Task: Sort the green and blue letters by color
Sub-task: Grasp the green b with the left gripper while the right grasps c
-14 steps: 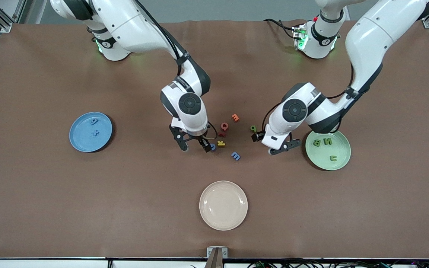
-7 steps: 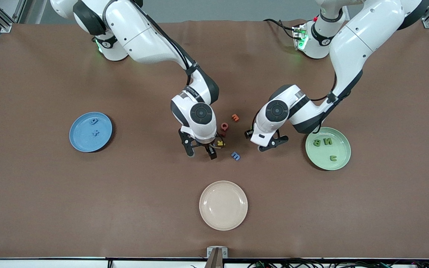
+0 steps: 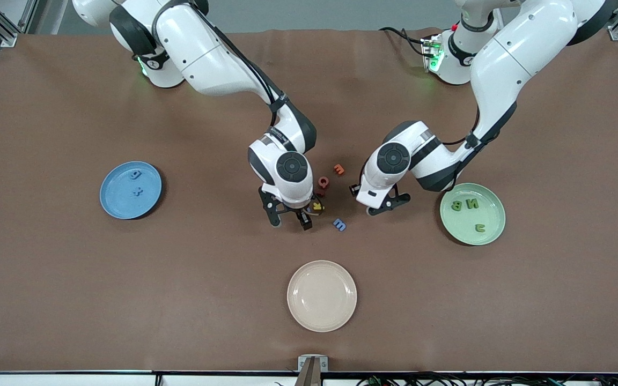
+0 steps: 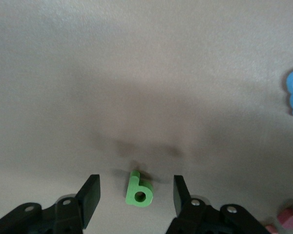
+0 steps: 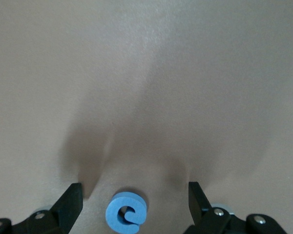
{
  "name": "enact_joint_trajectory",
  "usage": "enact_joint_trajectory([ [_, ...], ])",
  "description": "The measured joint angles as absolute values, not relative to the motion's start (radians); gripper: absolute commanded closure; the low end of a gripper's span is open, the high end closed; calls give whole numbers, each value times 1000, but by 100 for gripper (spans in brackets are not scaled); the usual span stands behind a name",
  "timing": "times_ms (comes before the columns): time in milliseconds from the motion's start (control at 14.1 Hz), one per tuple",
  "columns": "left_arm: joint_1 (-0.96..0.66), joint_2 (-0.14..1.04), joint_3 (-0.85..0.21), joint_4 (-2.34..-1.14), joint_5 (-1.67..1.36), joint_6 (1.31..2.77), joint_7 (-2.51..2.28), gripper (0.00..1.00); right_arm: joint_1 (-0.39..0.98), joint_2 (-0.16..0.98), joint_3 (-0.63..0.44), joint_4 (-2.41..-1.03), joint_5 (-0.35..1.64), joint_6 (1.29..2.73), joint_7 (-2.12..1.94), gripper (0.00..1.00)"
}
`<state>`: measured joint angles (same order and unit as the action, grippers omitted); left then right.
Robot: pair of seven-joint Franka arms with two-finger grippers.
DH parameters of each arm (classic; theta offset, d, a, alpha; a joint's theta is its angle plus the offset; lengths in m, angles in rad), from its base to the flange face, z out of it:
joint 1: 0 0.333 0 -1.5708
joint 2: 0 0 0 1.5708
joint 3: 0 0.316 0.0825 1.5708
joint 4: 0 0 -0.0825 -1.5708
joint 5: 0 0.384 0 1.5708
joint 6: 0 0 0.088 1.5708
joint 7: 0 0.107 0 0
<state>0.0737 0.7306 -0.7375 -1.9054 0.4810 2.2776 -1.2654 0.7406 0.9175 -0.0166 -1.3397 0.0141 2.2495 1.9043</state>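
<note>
Both grippers are down at the counter's [image 3: 73, 300] centre, each open around its letter. The left gripper [image 3: 376, 201] straddles the green b [image 4: 137, 191], which lies flat on the counter with a gap at either finger. The right gripper [image 3: 289, 220] straddles the blue e [image 5: 126, 213] the same way.

We would close each gripper evenly so both fingers meet the letter together and it does not skid or twist. The e sits nearer one finger, so we would centre it first. The yellow K [image 3: 317, 205] lies just beside the right gripper, so we would lift straight up to avoid dragging it.

Seen from the front camera, the blue plate [image 3: 109, 206] at nine o'clock holds two blue letters [image 3: 136, 182]. The green plate [image 3: 488, 238] at three o'clock holds three green letters [image 3: 464, 204]. The cream plate [image 3: 321, 316] at six o'clock is empty. A blue m [image 3: 339, 224] waits loose at three o'clock of the right gripper
</note>
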Motion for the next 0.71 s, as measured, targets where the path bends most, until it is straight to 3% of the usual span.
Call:
enact_joint_trajectory([
  [426,73,737,-737,-1922,481,2295,-1265,43,747,934,-18,-1314,12,2252,1920,12],
  [711,72,737,-737,-1923,481,2318,-1265,52,749,939,-18,-1302,12,2252,1921,29],
])
